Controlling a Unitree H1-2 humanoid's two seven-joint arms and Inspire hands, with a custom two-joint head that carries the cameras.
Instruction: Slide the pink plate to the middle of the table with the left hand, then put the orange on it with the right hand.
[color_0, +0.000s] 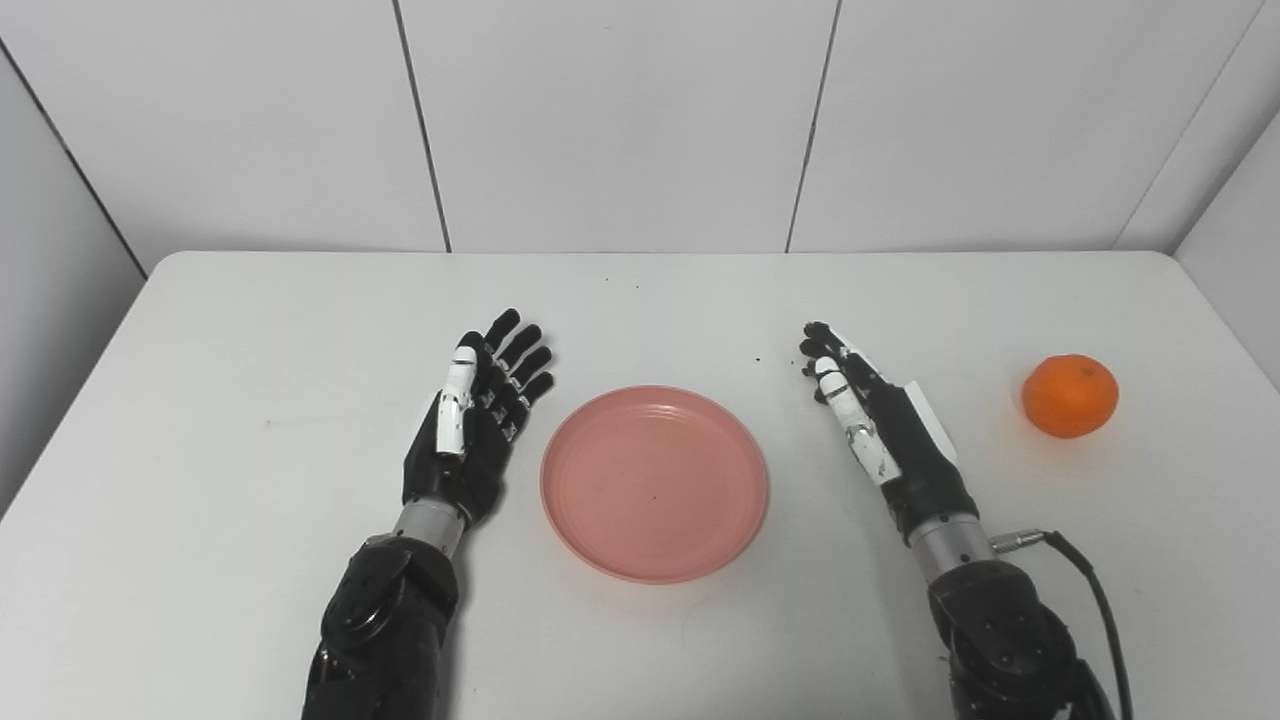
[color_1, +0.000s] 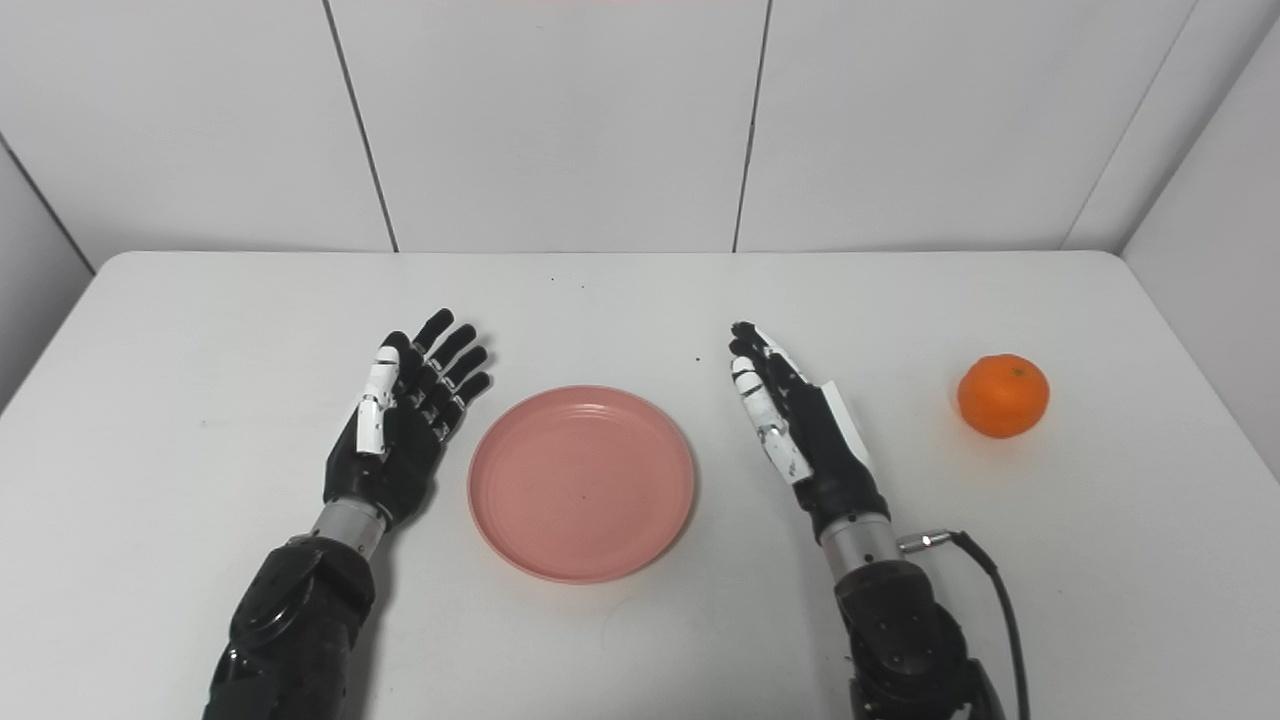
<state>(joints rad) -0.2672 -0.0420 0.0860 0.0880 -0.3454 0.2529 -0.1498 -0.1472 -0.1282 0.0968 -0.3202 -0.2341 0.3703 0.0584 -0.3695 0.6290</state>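
A pink plate (color_0: 655, 482) lies flat near the middle of the white table (color_0: 250, 330), empty. An orange (color_0: 1069, 395) sits on the table at the far right, apart from the plate. My left hand (color_0: 478, 412) is open with fingers spread, just left of the plate and not touching it. My right hand (color_0: 870, 410) is open, fingers straight, between the plate and the orange, touching neither. The same layout shows in the right eye view, with the plate (color_1: 581, 482), the orange (color_1: 1003, 395), the left hand (color_1: 402, 420) and the right hand (color_1: 795, 415).
White panelled walls (color_0: 620, 120) enclose the table at the back and both sides. A black cable (color_0: 1095, 590) runs from my right wrist toward the front edge. A few small dark specks (color_0: 758, 358) lie on the tabletop behind the plate.
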